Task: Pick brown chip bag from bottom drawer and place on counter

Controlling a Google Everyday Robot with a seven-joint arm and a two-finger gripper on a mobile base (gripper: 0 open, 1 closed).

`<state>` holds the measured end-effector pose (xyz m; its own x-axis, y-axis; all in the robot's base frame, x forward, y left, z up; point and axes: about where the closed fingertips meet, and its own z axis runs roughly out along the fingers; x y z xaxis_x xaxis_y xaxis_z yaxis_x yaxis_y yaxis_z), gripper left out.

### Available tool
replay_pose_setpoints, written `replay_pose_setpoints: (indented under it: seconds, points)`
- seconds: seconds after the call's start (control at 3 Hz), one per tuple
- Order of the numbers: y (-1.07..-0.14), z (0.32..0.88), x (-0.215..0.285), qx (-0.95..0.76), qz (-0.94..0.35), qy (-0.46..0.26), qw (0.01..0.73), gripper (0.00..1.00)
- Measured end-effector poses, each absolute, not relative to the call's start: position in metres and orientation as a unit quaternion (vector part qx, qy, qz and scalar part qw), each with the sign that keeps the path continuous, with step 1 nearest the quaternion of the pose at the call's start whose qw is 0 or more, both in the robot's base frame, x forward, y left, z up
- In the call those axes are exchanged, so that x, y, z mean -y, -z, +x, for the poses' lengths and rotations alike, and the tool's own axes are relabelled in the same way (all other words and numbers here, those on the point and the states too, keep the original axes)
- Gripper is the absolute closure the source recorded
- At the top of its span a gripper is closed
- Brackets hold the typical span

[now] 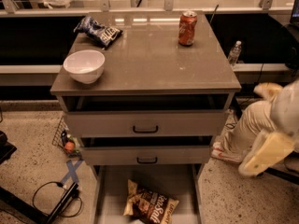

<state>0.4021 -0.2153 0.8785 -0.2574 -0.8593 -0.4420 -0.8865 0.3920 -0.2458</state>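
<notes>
The brown chip bag (150, 204) lies crumpled on the floor of the open bottom drawer (112, 190), at the bottom of the view. The counter (149, 59) is the glossy grey-brown top of the cabinet above it. My gripper (267, 152) shows as a blurred pale yellow and white shape at the right edge. It is beside the cabinet a little above counter height, well to the right of the bag and above it. It holds nothing that I can see.
On the counter stand a white bowl (84, 66) at the front left, a dark blue chip bag (99, 31) at the back left and a red soda can (188, 28) at the back right. The two upper drawers (145, 123) are slightly open. Cables (56, 197) lie on the floor at the left.
</notes>
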Motion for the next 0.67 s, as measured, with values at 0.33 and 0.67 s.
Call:
replay_pose_setpoints:
  seconds: [0.33, 0.67]
  points:
    - [-0.783, 0.394, 0.209, -0.803, -0.526, -0.083, 0.268, 0.0]
    - [-0.692, 0.408, 0.196, -0.808, -0.492, -0.139, 0.294, 0.0]
